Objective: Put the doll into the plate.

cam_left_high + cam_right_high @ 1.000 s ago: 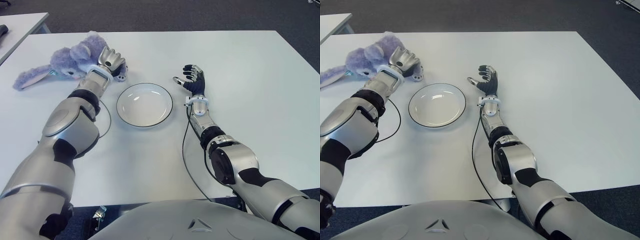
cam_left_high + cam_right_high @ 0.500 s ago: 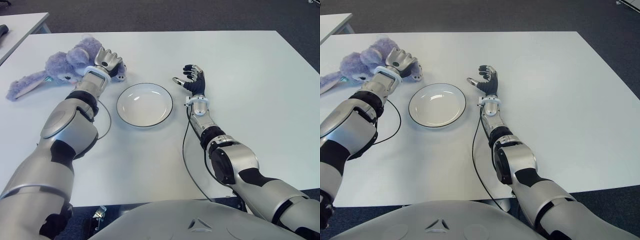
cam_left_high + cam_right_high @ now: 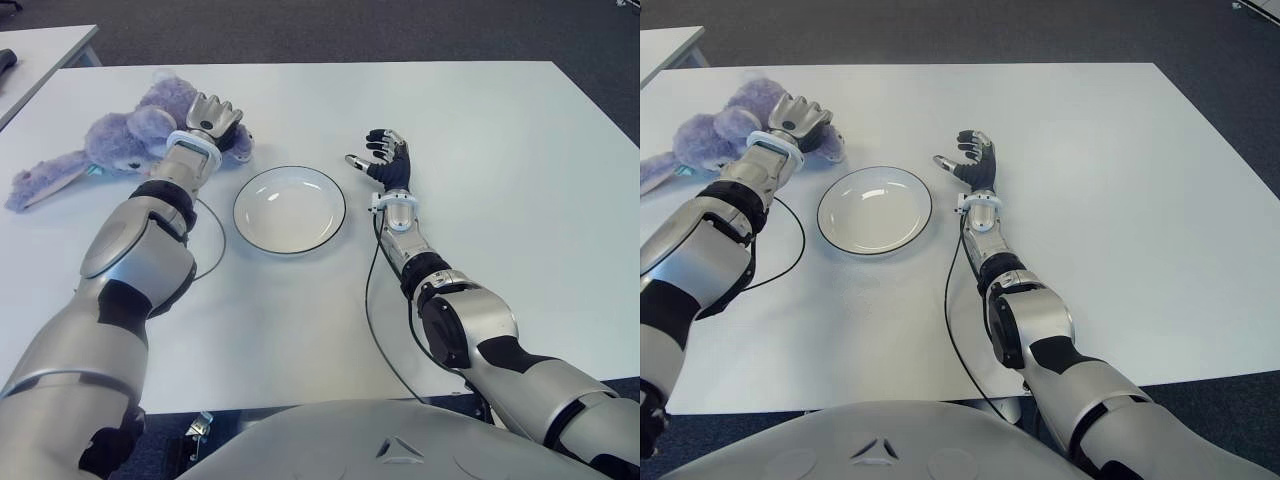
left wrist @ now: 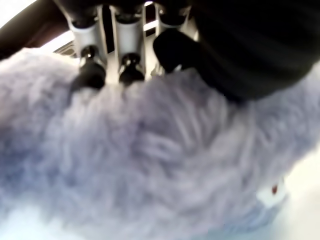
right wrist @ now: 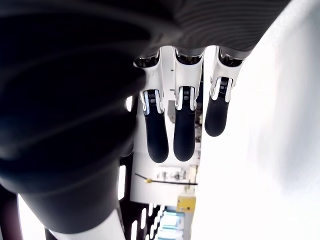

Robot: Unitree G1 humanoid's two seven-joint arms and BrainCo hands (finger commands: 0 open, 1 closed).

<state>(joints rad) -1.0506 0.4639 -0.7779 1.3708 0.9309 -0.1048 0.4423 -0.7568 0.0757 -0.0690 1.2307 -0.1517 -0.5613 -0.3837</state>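
My left hand grips the doll at upper left; I'd lift clear before swinging over the plate. Right hand idles beside it, fingers loosely spread.

1. We see silver-grey arm shells with black joint bands on both arms
2. Our left hand is metallic silver; our right hand is black with silver knuckles
3. White cuffs ring both wrists
4. Thin black cables trail from each forearm

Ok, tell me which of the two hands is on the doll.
The left hand, its fingers pressed into the purple doll; the right hand shows open beside the plate.
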